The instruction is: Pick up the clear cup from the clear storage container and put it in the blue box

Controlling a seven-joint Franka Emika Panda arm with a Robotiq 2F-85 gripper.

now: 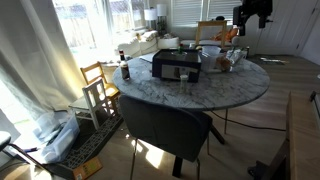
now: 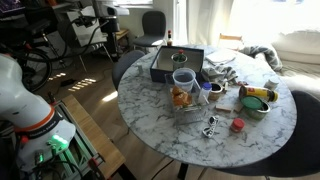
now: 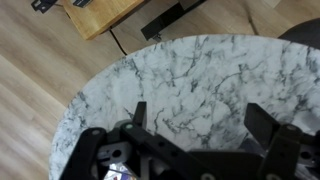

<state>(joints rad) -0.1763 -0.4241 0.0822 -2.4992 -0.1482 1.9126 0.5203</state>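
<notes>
The clear cup (image 2: 183, 79) stands upright in the clear storage container (image 2: 186, 101), beside some orange items, near the middle of the round marble table (image 2: 150, 110). The container also shows in an exterior view (image 1: 228, 60). The blue box (image 2: 177, 62), very dark, sits right behind the container and shows in both exterior views (image 1: 177, 67). My gripper (image 1: 252, 16) hangs high above the table's edge, away from the cup. In the wrist view the gripper (image 3: 200, 120) is open and empty, with bare marble (image 3: 190, 70) below it.
A green-and-yellow bowl (image 2: 257, 99), a small red item (image 2: 237, 125), a dark cup (image 2: 217, 90) and crumpled material (image 2: 222, 72) lie on the table. A dark chair (image 1: 165, 125) and a wooden chair (image 1: 97, 85) stand at the table. Wood floor (image 3: 40, 60) lies beyond the edge.
</notes>
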